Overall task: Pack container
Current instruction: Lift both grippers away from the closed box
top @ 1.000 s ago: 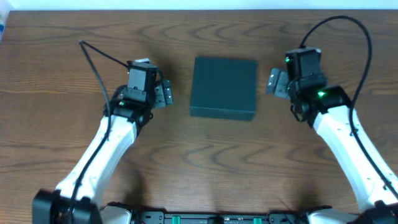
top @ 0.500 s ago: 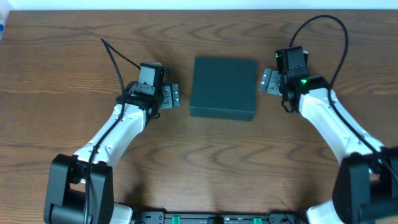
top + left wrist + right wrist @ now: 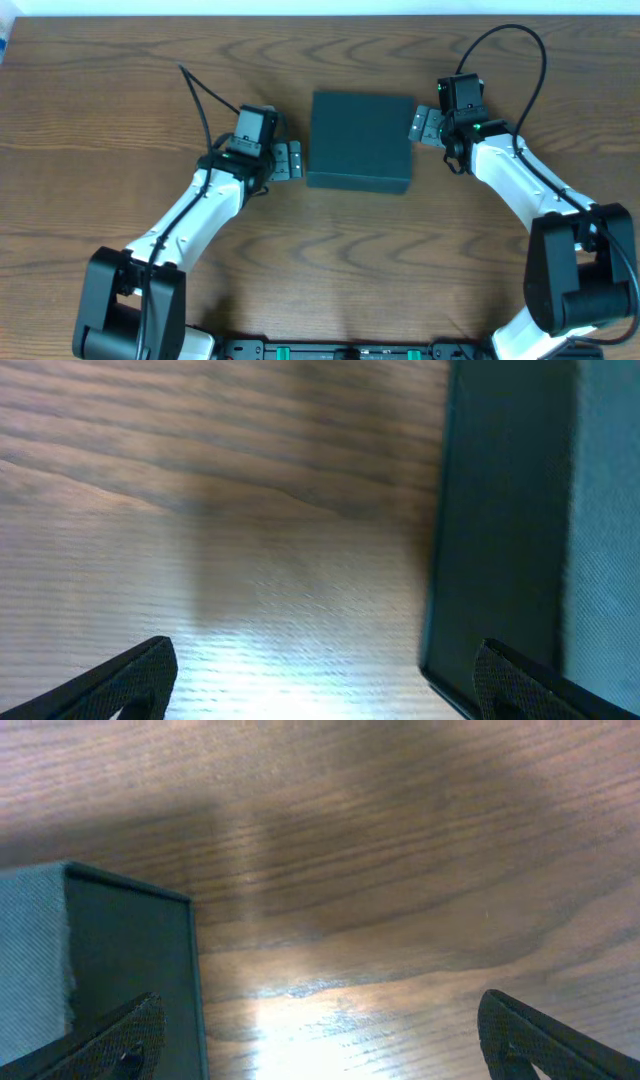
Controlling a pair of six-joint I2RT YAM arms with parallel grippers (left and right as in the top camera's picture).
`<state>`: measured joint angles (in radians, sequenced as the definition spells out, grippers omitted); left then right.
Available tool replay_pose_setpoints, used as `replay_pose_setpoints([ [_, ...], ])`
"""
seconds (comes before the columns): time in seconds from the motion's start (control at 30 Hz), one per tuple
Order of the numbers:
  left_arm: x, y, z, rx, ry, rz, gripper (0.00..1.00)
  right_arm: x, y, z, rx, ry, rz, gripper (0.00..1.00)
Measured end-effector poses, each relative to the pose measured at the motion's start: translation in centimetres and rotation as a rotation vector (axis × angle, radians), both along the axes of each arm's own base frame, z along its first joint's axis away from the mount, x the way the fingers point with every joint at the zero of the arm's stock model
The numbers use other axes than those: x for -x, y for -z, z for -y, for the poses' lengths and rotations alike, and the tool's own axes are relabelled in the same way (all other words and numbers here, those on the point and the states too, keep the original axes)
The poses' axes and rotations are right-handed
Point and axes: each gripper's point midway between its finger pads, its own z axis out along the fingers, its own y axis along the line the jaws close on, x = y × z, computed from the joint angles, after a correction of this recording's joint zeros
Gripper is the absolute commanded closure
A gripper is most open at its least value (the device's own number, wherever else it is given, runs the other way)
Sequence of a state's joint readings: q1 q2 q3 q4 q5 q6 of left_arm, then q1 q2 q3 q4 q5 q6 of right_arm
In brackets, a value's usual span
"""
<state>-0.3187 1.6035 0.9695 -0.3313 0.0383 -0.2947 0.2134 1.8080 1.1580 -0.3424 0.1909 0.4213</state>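
We moved the left gripper (image 3: 291, 160) and right gripper (image 3: 421, 125), both spread wide, in beside the container (image 3: 360, 138), probably to lift its lid.

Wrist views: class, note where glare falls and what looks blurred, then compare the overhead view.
Left wrist: bright glare on the table low in frame, beside the container; wood grain smeared. Right wrist: glare patch beside the container's corner, grain sharper. Overhead: even light, slightly soft, no hot spot.
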Motion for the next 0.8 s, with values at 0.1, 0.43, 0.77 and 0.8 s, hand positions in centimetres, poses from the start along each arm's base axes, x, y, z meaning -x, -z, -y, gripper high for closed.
replay_pose_setpoints([
  [0.1, 0.4, 0.1, 1.0, 0.013, 0.007, -0.009, 0.04, -0.3, -0.2, -0.1, -0.004, -0.001, 0.014, 0.01],
  [0.43, 1.6, 0.4, 2.6, 0.044, -0.027, -0.046, 0.04, -1.2, -0.8, -0.3, -0.017, -0.003, 0.060, 0.01],
  [0.77, 2.5, 0.8, 2.5, 0.057, -0.076, -0.091, 0.05, -1.4, -0.9, -0.4, -0.021, -0.005, 0.067, 0.01],
  [0.8, 2.6, 0.8, 2.6, 0.058, -0.080, -0.093, 0.04, -1.3, -0.9, -0.4, -0.021, -0.005, 0.066, 0.01],
])
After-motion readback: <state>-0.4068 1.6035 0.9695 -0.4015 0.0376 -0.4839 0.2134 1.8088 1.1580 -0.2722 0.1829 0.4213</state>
